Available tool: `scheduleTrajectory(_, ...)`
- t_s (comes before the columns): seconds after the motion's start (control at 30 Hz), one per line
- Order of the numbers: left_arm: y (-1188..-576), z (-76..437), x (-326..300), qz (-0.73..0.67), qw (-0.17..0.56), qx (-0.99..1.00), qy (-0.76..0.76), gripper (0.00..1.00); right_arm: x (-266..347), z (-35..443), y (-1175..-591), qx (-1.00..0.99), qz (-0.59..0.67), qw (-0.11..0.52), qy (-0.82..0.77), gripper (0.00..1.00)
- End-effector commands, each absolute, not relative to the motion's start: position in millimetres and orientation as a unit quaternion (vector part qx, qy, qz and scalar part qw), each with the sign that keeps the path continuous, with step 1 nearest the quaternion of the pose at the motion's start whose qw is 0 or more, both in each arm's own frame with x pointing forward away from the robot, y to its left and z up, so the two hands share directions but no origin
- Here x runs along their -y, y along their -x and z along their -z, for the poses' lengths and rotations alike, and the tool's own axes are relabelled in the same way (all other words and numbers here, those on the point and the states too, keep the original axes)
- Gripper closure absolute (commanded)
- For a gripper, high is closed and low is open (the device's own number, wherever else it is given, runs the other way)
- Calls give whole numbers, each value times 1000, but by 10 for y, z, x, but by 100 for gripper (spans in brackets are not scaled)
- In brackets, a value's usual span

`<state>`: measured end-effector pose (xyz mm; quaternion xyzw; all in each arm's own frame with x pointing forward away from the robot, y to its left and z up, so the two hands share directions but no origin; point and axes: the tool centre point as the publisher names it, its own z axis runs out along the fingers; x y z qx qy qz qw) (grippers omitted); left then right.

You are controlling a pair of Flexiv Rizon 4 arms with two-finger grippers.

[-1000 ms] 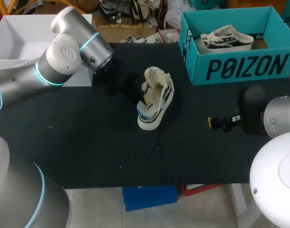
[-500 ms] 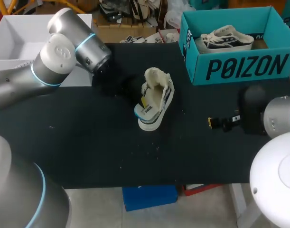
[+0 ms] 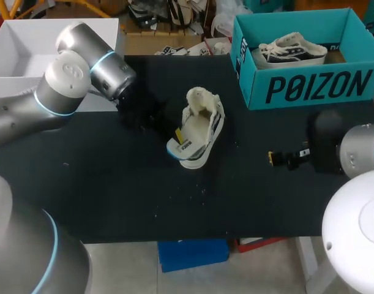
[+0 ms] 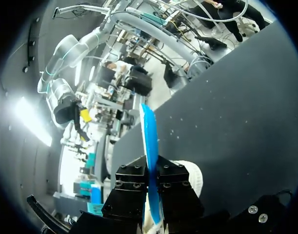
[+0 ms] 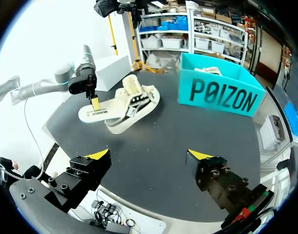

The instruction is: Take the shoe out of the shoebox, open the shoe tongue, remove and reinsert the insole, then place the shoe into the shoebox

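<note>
Further out of the shoe (image 3: 203,121) than before, the insole (image 3: 176,144) is clamped in the left pincer (image 3: 177,133), right pincer (image 5: 149,155) gaping idle; best pull steadily along its length.

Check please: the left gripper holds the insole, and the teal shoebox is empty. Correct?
Not quite: the left gripper holds the insole, but the teal shoebox is not empty. The head view shows a second shoe inside it.
</note>
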<state>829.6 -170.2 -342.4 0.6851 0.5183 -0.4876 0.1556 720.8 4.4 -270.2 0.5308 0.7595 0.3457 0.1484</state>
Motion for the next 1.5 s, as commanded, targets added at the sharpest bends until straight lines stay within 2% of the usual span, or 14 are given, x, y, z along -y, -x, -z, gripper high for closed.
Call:
scheduleTrajectory(0.03, -8365, 3484, 1772, 491, 150, -514, -687, 100, -40, 2709, -7205, -759, -347, 148, -531, 0)
scheduleTrajectory(0.8, -8691, 3669, 1937, 464, 132, -552, -680, 100, -40, 2709, -7205, -759, -347, 148, -531, 0)
scheduleTrajectory(0.83, -8700, 3685, 1940, 462, 125, -559, -677, 92, -40, 2709, -7205, -759, -347, 148, -531, 0)
scheduleTrajectory(0.9, -8706, 3708, 1944, 454, 115, -569, -676, 19, -40, 2709, -7205, -759, -347, 148, -531, 0)
scheduleTrajectory(1.0, -8672, 3683, 1906, 450, 110, -575, -675, 0, -40, 2709, -7205, -759, -347, 148, -531, 0)
scheduleTrajectory(1.2, -8502, 3510, 1779, 438, 114, -567, -688, 0, -40, 2709, -7205, -759, -347, 148, -531, 0)
scheduleTrajectory(1.37, -8373, 3456, 1747, 432, 106, -556, -702, 24, -40, 2709, -7205, -759, -347, 148, -531, 0)
scheduleTrajectory(1.4, -8357, 3459, 1753, 432, 104, -554, -704, 34, -40, 2709, -7205, -759, -347, 148, -531, 0)
scheduleTrajectory(1.43, -8342, 3462, 1760, 431, 103, -553, -706, 52, -40, 2709, -7205, -759, -347, 148, -531, 0)
scheduleTrajectory(1.5, -8316, 3472, 1779, 432, 96, -548, -710, 65, -40, 2709, -7205, -759, -347, 148, -531, 0)
